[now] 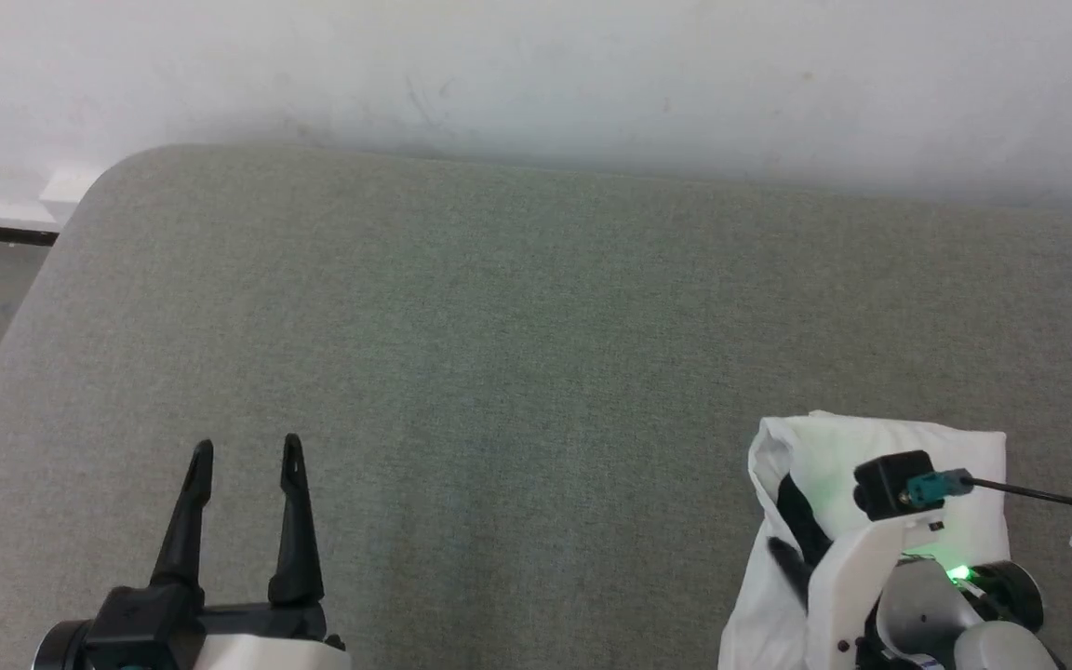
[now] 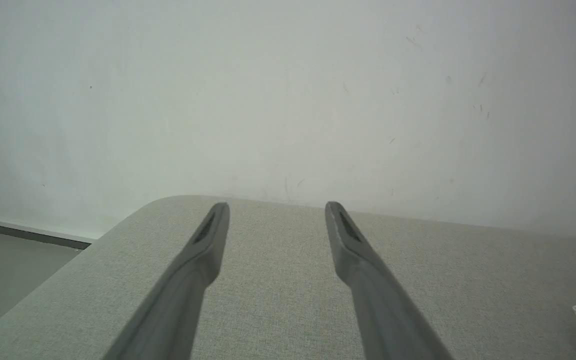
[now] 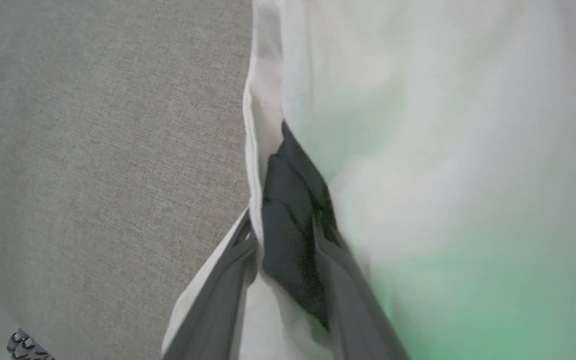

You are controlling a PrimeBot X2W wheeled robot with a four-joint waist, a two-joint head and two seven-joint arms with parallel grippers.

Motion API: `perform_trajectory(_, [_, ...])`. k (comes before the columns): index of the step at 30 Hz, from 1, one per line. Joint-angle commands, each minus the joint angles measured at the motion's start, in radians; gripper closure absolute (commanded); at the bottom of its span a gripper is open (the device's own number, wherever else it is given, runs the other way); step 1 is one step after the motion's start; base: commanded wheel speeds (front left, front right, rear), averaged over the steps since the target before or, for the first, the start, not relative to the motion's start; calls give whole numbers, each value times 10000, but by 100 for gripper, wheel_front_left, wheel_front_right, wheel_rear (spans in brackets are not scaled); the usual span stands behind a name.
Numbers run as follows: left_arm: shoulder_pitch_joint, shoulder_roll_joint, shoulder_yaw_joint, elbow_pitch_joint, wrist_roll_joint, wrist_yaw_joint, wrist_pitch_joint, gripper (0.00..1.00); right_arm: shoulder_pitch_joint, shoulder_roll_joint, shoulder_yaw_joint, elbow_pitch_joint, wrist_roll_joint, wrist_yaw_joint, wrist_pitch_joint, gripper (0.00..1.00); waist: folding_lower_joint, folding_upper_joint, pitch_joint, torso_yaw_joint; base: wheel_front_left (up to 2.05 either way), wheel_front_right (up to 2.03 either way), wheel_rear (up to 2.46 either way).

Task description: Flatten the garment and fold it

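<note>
Looks like a bare test room: grey fabric-covered table (image 1: 499, 372), scuffed white wall (image 1: 592, 74).

The shirt (image 1: 824, 442), folded into a compact white bundle with black cloth showing at its left edge, lies at the near right of the grey cushion (image 1: 499, 372).

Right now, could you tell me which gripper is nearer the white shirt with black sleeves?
Right. The right gripper straddles the shirt at its black fold; the left gripper is far to its left.
</note>
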Motion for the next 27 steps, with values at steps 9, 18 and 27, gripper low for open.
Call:
perform_trajectory(9, [77, 45, 73, -158, -39, 84, 91, 0, -290, 44, -830, -1937, 398, -7, -206, 0, -1, 0, 22, -677, 0, 0, 0])
perform_trajectory(18, [-11, 90, 106, -322, -31, 109, 61, 0, 1051, 44, -2836, -3886, 611, -7, 456, 0, -1, 0, 565, -1060, 0, 0, 0])
perform_trajectory(27, [-436, 268, -18, -433, 164, 20, 233, 0, 1114, 45, -3506, -2709, 1240, -7, 456, 0, -1, 0, 1062, -777, 0, 0, 0])
